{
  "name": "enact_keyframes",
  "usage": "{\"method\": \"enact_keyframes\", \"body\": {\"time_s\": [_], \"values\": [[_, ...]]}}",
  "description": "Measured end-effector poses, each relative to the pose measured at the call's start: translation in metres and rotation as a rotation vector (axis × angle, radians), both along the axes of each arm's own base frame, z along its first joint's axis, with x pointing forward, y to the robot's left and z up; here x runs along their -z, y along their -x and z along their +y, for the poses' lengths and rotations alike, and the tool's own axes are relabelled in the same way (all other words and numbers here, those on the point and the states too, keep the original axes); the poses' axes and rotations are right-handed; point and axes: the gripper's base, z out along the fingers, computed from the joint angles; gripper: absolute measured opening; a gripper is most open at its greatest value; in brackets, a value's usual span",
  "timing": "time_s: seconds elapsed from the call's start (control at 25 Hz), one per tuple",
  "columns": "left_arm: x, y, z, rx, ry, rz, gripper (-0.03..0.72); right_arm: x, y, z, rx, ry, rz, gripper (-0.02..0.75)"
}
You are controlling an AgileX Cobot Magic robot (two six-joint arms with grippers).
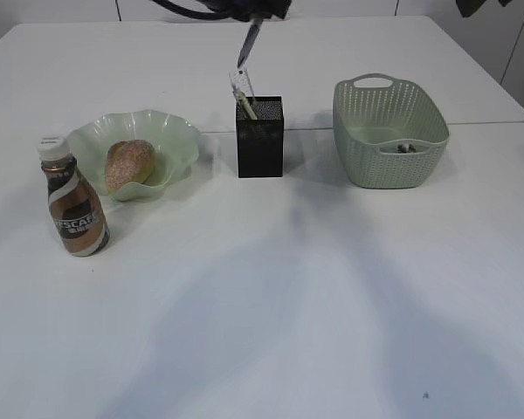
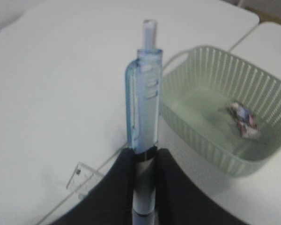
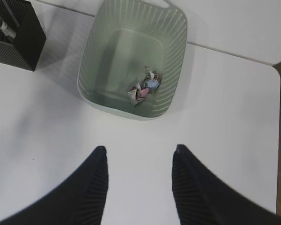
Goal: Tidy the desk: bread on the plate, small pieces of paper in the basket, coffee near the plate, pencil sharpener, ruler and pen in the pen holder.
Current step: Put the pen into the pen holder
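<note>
White table (image 1: 262, 305) holds everything tidy; your left pincer (image 2: 144, 161) grips the pen (image 2: 144, 108) above the pen holder (image 1: 260, 140) at twelve o'clock. Lower straight, then release. Right pincer (image 3: 139, 164) hangs wide, empty.

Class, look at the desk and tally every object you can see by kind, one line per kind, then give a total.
Coffee bottle: 1
Plate: 1
Bread: 1
Pen holder: 1
Ruler: 1
White pen-like stick in the pen holder: 1
Pen, held in the left claw: 1
Basket: 1
Crumpled paper pile in the basket: 1
Total: 9
</note>
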Motion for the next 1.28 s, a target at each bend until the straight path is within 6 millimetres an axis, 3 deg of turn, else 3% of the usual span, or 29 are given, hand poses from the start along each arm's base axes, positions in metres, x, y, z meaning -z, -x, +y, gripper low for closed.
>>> {"method": "enact_keyframes", "body": {"time_s": [0.12,0.44,0.72,1.04,1.28], "values": [[-0.001,-0.007,-0.003,-0.015,0.050,-0.074,0.073,0.000,0.000,0.000,0.000,0.000,-0.004,0.365],[0.026,-0.024,-0.011,-0.044,0.128,-0.130,0.074,0.000,-0.001,0.000,-0.002,0.008,-0.009,0.365],[0.033,-0.032,-0.014,-0.074,0.208,-0.194,0.074,-0.001,-0.001,-0.001,0.000,0.019,-0.015,0.366],[0.058,-0.040,-0.019,-0.092,0.232,-0.168,0.074,-0.001,-0.002,-0.002,-0.001,0.028,-0.022,0.365],[0.062,-0.040,-0.021,-0.091,0.230,-0.161,0.074,-0.001,-0.002,-0.003,0.001,0.034,-0.024,0.366]]}}
